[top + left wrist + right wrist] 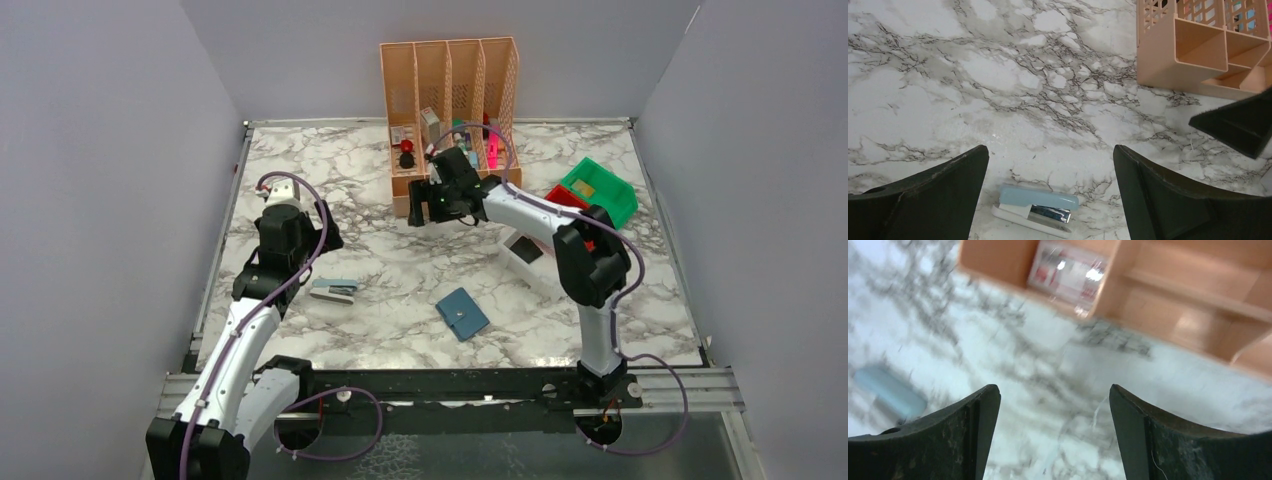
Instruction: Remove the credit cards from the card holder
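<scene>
Top external view: the card holder (462, 314), a small teal-blue wallet of soft, leathery look, lies folded shut and flat on the desk (400, 270) near its front edge, turned at a slant with its snap tab on top; no credit cards show outside it. Neither arm touches it. To its left, apart from it, lies a stapler (334, 291) with a rounded pale-blue plastic top and a shiny metal strip. The desk has a glossy white marble pattern with grey veins. The left claw (1050, 155) hangs above the stapler, its dark curved fingers spread wide and holding nothing. The right claw (1054, 392) hovers low before the peach mesh organizer (450, 110), likewise wide open and empty; its wrist picture is blurred. The organizer is rigid perforated plastic with tall upright slots. A green bin (600, 190) and a red bin (566, 196) sit at the far right.
</scene>
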Action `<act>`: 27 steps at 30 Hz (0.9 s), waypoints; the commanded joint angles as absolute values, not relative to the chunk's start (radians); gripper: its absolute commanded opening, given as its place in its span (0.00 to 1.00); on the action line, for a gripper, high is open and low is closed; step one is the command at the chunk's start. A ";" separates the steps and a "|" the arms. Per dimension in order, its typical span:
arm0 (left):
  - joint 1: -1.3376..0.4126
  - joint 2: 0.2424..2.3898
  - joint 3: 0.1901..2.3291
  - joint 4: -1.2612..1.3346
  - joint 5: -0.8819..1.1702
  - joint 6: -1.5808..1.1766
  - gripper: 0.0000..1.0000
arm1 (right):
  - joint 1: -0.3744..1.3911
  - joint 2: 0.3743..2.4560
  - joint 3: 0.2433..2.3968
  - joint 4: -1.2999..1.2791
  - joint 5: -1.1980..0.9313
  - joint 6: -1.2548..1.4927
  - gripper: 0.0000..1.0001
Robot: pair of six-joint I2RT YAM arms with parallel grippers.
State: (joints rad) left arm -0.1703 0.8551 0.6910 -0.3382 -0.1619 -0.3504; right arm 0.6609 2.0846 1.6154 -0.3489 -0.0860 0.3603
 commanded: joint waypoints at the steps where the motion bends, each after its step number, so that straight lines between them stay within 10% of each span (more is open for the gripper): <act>1: -0.157 0.856 0.711 -0.337 -0.183 -0.362 0.99 | 0.718 1.911 1.449 -0.223 -0.303 0.352 0.84; 27: -0.108 0.507 0.677 -0.398 -0.701 -0.501 0.99 | 1.085 2.337 1.660 0.057 -0.675 0.612 0.80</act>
State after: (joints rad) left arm -0.1165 0.5694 0.6910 -0.3988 -0.5861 -0.4690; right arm 1.0191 2.2688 1.5848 0.0254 -0.5648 0.5877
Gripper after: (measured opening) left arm 0.986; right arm 0.795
